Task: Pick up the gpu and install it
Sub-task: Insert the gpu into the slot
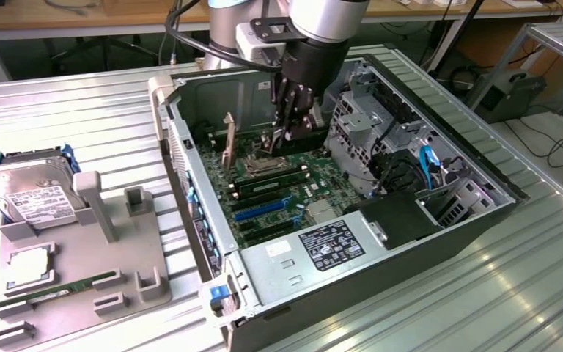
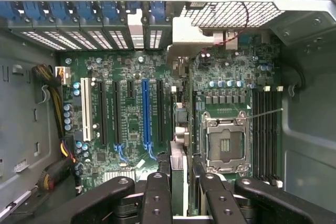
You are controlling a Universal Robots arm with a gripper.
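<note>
Tool (image 1: 284, 141) of black metal fingers hangs inside the open grey computer case (image 1: 196, 192), in the upper middle of the exterior view, and its fingers are closed from both sides on the gpu (image 1: 231, 143), a thin flat card with a dark face and a pale metal bracket on one end. The pick-up is therefore done: the card is off the ribbed metal worktop (image 1: 86, 110) and stands on its edge over the green motherboard (image 1: 296, 180). Its bracket end points to the rear wall of the case, on the exterior view's left. In the wrist view the tool (image 2: 181, 182) shows the gpu (image 2: 178, 129) edge-on between the finger pads (image 2: 156, 198), lying between the long blue slot (image 2: 145, 114) and the square silver processor socket (image 2: 226, 145). I cannot tell whether the lower edge already sits in a slot or is just above the board, so I judge that the installing step is in progress and not finished. The grey plastic holder (image 1: 86, 242) stands at the lower left.
</note>
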